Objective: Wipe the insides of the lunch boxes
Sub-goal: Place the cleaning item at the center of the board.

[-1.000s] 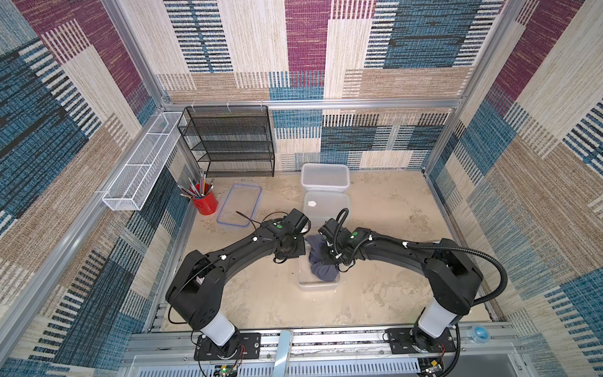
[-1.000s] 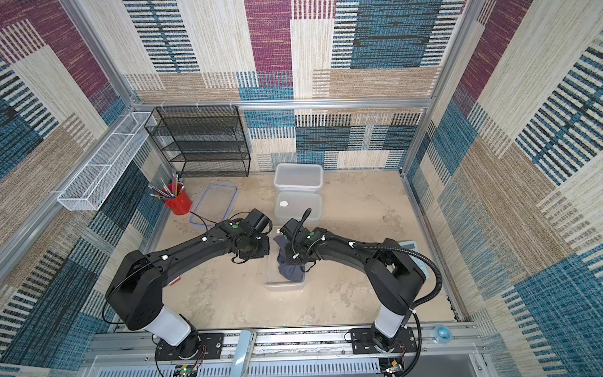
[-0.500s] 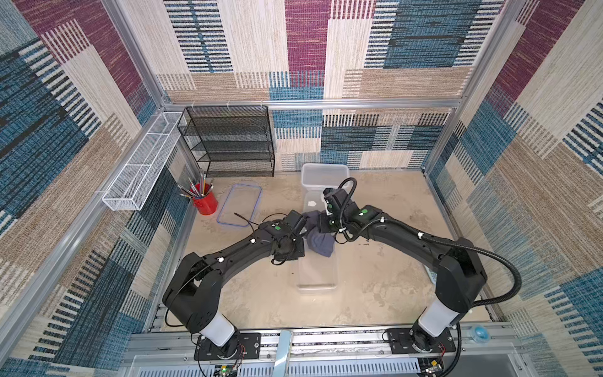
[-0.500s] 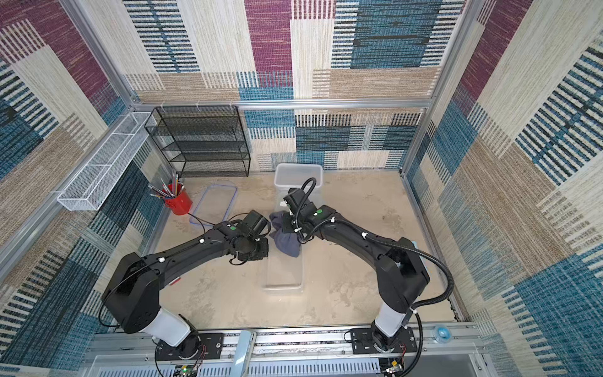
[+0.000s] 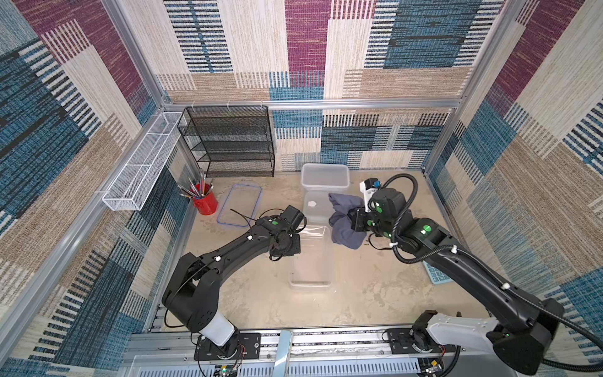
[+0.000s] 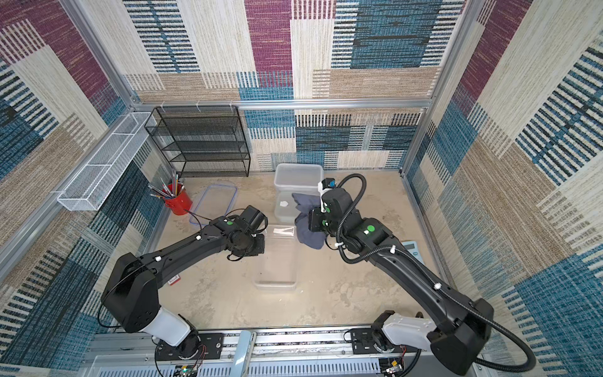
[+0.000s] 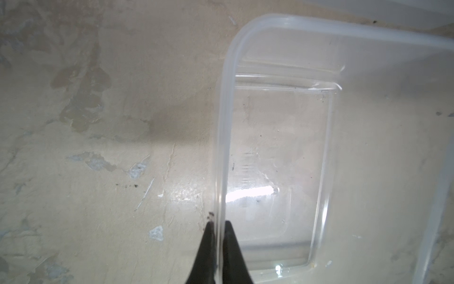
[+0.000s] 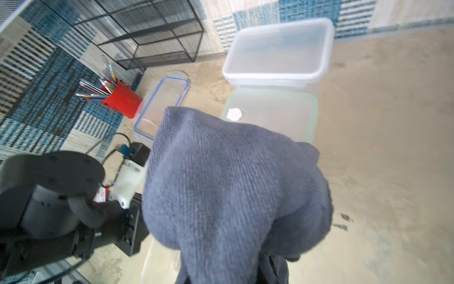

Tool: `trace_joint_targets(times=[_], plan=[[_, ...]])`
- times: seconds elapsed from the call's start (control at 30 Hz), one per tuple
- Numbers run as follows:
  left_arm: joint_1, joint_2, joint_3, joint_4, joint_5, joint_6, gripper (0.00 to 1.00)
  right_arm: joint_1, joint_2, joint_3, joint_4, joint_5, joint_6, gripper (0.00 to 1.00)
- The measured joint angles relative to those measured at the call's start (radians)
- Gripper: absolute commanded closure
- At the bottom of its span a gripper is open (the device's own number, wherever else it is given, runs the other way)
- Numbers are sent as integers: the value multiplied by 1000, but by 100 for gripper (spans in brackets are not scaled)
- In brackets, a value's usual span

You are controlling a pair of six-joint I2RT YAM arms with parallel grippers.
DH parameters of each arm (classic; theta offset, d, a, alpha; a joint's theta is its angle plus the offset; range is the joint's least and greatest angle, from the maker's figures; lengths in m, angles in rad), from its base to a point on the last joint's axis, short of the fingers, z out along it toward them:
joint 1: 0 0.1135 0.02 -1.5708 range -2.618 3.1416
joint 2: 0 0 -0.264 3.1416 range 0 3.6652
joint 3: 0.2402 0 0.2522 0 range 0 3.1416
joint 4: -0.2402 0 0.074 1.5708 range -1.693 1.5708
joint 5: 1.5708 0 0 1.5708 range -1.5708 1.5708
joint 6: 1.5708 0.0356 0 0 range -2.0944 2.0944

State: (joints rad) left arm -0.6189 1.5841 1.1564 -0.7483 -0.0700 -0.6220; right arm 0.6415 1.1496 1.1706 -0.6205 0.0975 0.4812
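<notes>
The left claw (image 7: 219,237) is gripping the clear lunch box (image 5: 310,258), its two black fingers (image 7: 207,248) pressed together on the long left wall near the far end. One finger is inside the wall and one outside. From that grip the box is stretching along the tabletop (image 5: 359,293) toward the robot's base, its open side facing up.

The right claw (image 5: 348,222) is holding the grey cloth (image 5: 346,225) bunched up above the tabletop. The claw's tips are buried in the folds, so only the hanging cloth gives the grip away. The clear lunch box is lying to the left of this claw and nearer the robot. In both top views the cloth is hanging just beside the box's far right corner.

The smaller lunch box (image 5: 313,212) is sitting just beyond the clear one, and the deep lunch box (image 5: 325,176) is behind it against the back wall. In a top view the cloth (image 6: 310,228) is overlapping the smaller box's right edge. A blue-rimmed lid (image 5: 239,204) and a red cup (image 5: 205,203) of pencils are lying off to the left.

A second earlier the cloth was down inside the clear lunch box, near the end closest to the robot. Half a second ago it was over the far end. Now it is out of the box and off to its right, with the right arm swung wider. The left claw is keeping its place on the rim, and the box is shifting a little to the left.
</notes>
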Motion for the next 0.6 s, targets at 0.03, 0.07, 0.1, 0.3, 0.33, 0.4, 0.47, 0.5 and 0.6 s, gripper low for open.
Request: trace_joint_targets(times=[0.03,0.07,0.1,0.3,0.33,0.4,0.47,0.5,0.6], plan=[[6,0,1,-5,-5,5,100,-7,-36,-32,-16,10,13,96],[15,-1,1,-10,-5,21,100,-15,-66,-63,-30,19,19,96],[23,-4,1,-13,-6,22,100,-23,-85,-85,-44,26,26,96],[68,-39,-2,-29,-26,34,100,-112,-119,-192,-97,40,48,94],[74,-44,-4,-30,-29,39,100,-134,-107,-198,-97,39,43,94],[80,-53,-8,-29,-28,43,100,-181,-68,-202,-94,26,20,92],[85,-60,-10,-32,-28,46,100,-226,-14,-201,-87,25,-9,92],[88,-62,-11,-32,-28,46,100,-248,18,-196,-89,25,-26,91],[96,-67,-15,-33,-28,49,100,-304,106,-171,-90,27,-75,60]])
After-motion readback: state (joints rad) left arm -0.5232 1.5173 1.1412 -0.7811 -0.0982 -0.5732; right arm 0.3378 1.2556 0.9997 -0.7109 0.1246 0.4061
